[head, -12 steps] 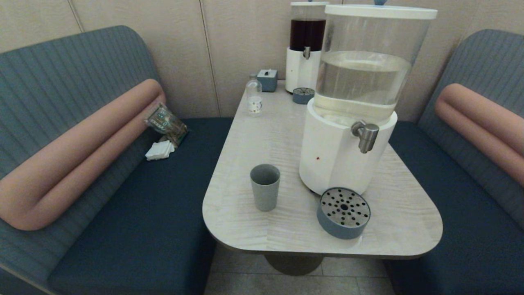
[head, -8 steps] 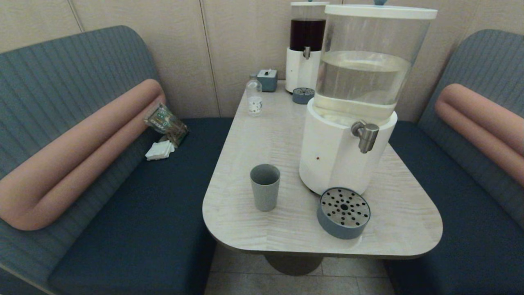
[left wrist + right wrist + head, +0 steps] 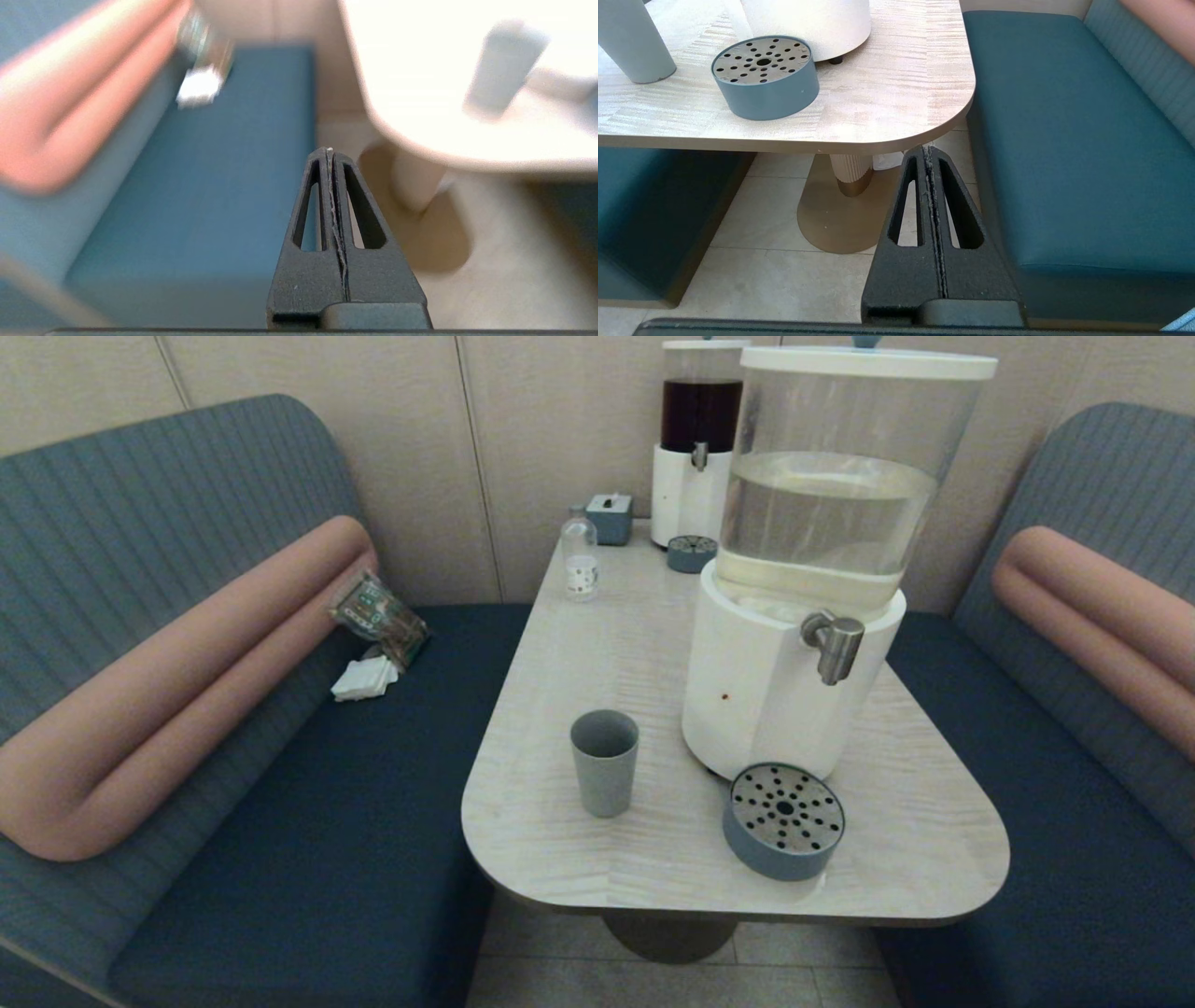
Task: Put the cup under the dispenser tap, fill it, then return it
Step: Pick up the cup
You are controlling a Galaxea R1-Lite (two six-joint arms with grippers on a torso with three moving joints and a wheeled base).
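Observation:
The grey-blue cup [image 3: 605, 761] stands upright and empty on the table [image 3: 597, 644], left of the big white-based dispenser [image 3: 789, 681]. Its steel tap [image 3: 833, 644] juts out above the round perforated drip tray [image 3: 783, 819]. Neither gripper shows in the head view. My left gripper [image 3: 330, 151] hangs shut and empty at about table height, over the floor beside the left bench, with the cup [image 3: 502, 70] far ahead. My right gripper [image 3: 928, 150] is shut and empty too, low by the table's near right corner, with the drip tray [image 3: 765, 77] and the cup [image 3: 633, 44] beyond it.
A smaller dark-liquid dispenser [image 3: 698, 448], its small drip tray [image 3: 692, 553], a clear bottle [image 3: 580, 560] and a small blue box [image 3: 610, 517] stand at the table's far end. Blue benches [image 3: 308, 803] flank the table; a packet [image 3: 378, 616] and napkins [image 3: 364, 679] lie on the left one.

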